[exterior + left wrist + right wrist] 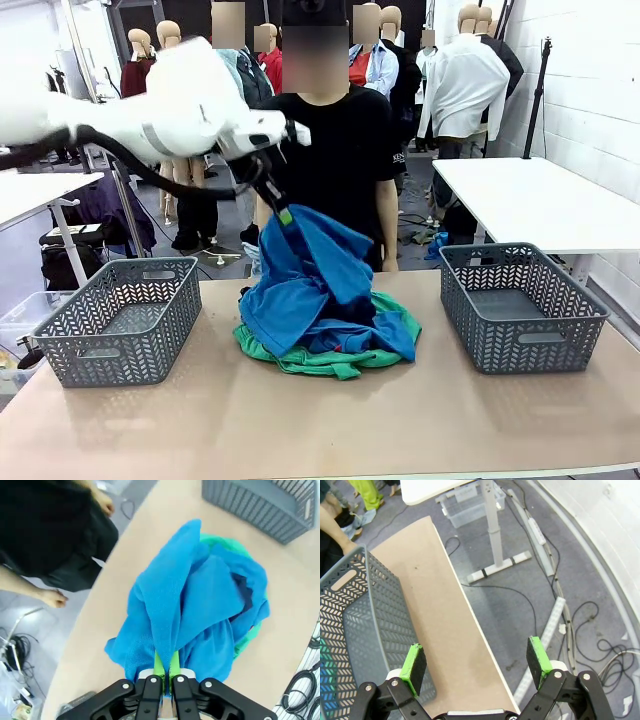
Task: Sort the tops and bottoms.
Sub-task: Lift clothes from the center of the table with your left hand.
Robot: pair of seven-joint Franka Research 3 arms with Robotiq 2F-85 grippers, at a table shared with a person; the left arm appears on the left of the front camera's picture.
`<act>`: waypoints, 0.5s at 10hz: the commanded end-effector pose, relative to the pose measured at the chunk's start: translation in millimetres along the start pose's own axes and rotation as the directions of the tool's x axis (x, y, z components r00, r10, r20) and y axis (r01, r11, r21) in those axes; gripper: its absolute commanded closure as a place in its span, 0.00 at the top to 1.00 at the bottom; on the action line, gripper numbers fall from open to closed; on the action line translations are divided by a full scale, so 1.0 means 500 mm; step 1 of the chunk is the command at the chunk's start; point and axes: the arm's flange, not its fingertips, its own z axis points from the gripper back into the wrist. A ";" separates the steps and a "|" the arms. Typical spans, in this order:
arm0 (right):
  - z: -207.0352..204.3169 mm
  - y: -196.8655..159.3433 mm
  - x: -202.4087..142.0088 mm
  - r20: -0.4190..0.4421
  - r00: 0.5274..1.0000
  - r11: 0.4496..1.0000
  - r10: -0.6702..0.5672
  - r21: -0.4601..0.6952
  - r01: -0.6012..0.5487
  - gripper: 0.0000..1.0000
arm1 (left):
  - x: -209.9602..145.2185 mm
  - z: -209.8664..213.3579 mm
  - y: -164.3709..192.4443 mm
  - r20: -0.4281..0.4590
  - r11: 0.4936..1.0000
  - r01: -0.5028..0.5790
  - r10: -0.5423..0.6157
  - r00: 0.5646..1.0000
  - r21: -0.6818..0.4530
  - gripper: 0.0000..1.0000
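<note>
A bright blue shirt (310,275) hangs from my left gripper (284,214), which is shut on a fold of it above the middle of the table. In the left wrist view the blue shirt (185,615) drapes down from the pinched green pads (158,664). Its lower part still rests on the pile, where the green shorts (330,358) lie at the bottom and a dark navy patch (242,587) shows between blue folds. My right gripper (476,664) is open and holds nothing, high over the table's right edge beside the right basket.
An empty grey basket (120,320) stands at the left and another grey basket (520,305) at the right, whose wall (360,625) shows in the right wrist view. A person in black (335,150) stands at the far side behind the pile.
</note>
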 end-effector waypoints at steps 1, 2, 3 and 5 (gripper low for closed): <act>0.002 0.000 0.001 -0.002 1.000 1.000 0.010 -0.002 -0.010 1.00 | -0.016 0.123 -0.055 0.109 0.993 0.074 -0.084 0.991 0.093 0.00; 0.002 0.000 0.001 -0.002 1.000 1.000 0.010 -0.002 -0.010 1.00 | -0.001 0.185 -0.085 0.140 0.982 0.105 -0.127 0.982 0.159 0.00; 0.002 0.000 0.001 -0.002 1.000 1.000 0.010 -0.002 -0.010 1.00 | 0.019 0.259 -0.109 0.190 0.962 0.081 -0.134 0.973 0.262 0.00; 0.002 0.000 0.001 -0.002 1.000 1.000 0.010 -0.002 -0.010 1.00 | 0.039 0.372 -0.156 0.243 0.917 0.071 -0.178 0.954 0.392 0.00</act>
